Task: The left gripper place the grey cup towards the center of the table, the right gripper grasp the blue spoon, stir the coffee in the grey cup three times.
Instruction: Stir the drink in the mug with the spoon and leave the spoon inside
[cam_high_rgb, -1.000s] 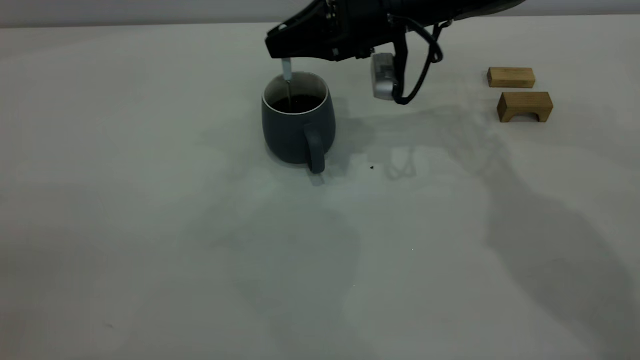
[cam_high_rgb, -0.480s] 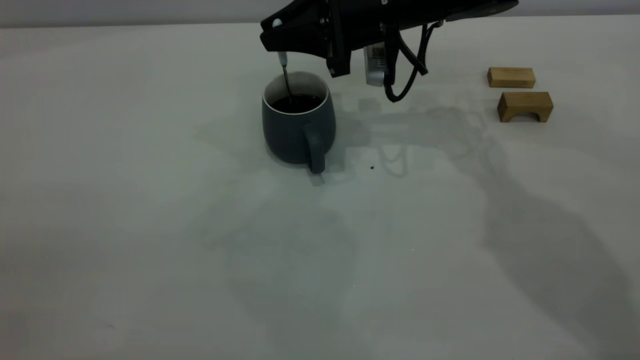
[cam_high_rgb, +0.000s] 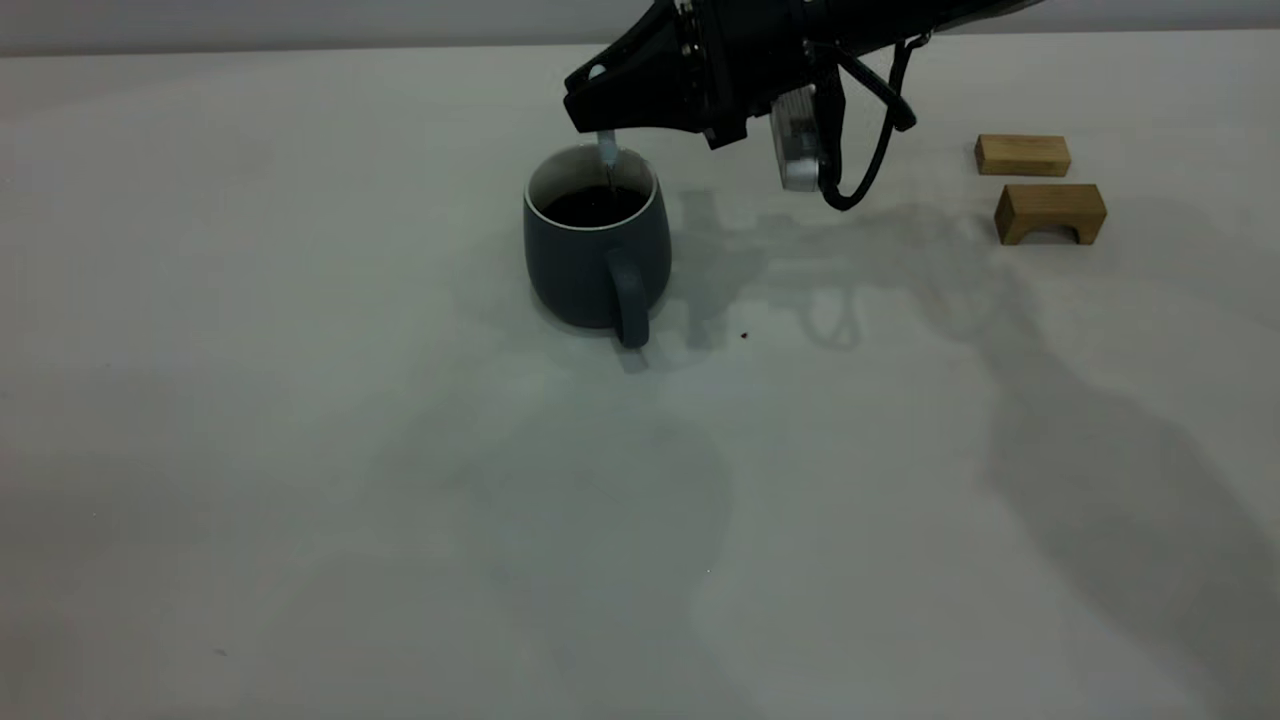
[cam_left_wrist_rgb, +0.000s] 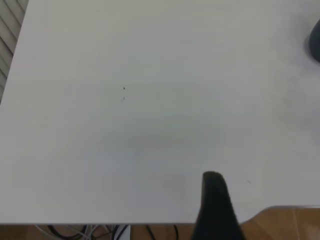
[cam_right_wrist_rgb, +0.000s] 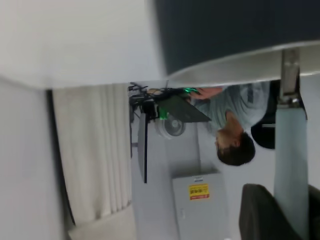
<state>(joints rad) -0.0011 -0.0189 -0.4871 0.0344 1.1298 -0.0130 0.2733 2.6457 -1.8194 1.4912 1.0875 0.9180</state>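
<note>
The grey cup (cam_high_rgb: 590, 255) stands on the table (cam_high_rgb: 400, 450) left of centre, handle toward the camera, with dark coffee (cam_high_rgb: 594, 206) inside. My right gripper (cam_high_rgb: 600, 112) hovers just above the cup's far rim, shut on the pale blue handle of the blue spoon (cam_high_rgb: 606, 150). The spoon hangs down, its metal neck dipping into the coffee, and its bowl is hidden. In the right wrist view the blue spoon (cam_right_wrist_rgb: 291, 160) runs from the right gripper (cam_right_wrist_rgb: 292, 220) to the grey cup (cam_right_wrist_rgb: 235, 30). My left gripper (cam_left_wrist_rgb: 216, 210) is parked over the table's near edge, far from the grey cup (cam_left_wrist_rgb: 316, 42).
Two tan wooden blocks lie at the right: a flat one (cam_high_rgb: 1022, 155) and an arched one (cam_high_rgb: 1050, 212). A black speck (cam_high_rgb: 743, 336) sits just right of the cup's handle. A person (cam_right_wrist_rgb: 235, 135) sits beyond the table in the right wrist view.
The right gripper has carried the spoon from the cup's left rim up, then right and down, toward the far right side of the cup. The cup has stayed put.
</note>
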